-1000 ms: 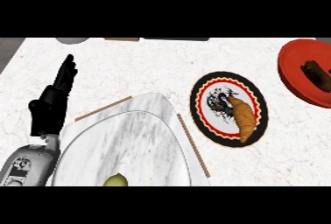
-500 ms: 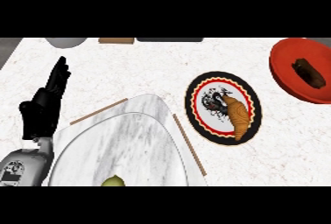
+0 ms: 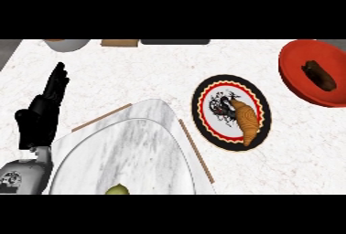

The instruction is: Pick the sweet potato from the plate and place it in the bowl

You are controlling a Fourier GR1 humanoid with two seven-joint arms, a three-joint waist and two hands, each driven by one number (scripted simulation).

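Fingers on the left hand (image 3: pixel 42 109) are straight and relaxed, pointing up the counter (image 3: pixel 135 68), holding nothing. It's resting at the view's left edge, well apart from the task's things. Right hand isn't in view at all, so nothing to say re its state.

Sweet potato (image 3: pixel 245 119) lies on the plate (image 3: pixel 202 114), a round one w/ black rim, red scalloped ring and a dark pattern in the middle. It's long and tapered, orange-brown, running from near the plate's centre down toward the lower right rim; the thin end looks to be at the bottom. It sits right of mid-counter. Bowl (image 3: pixel 297 77) is red, at the upper right, partly cut by the frame edge, w/ a dark brown lump (image 3: pixel 319 75) already inside; can't tell what that is.

Handling, as a guess: stiff, solid, moderately heavy for its size, not fragile. Skin prob. a bit rough, so not very slippery, but the round tapered shape could roll or squirt out if pinched near the tip. Best hold is across the thick middle, fingers one side, thumb the other, crosswise to its length. Plate is shallow, so approach from above should be OK. Right hand is the likelier one, given both plate and bowl sit on the right.

A big marble board (image 3: pixel 121 151) w/ a green item (image 3: pixel 117 189) fills the lower left.
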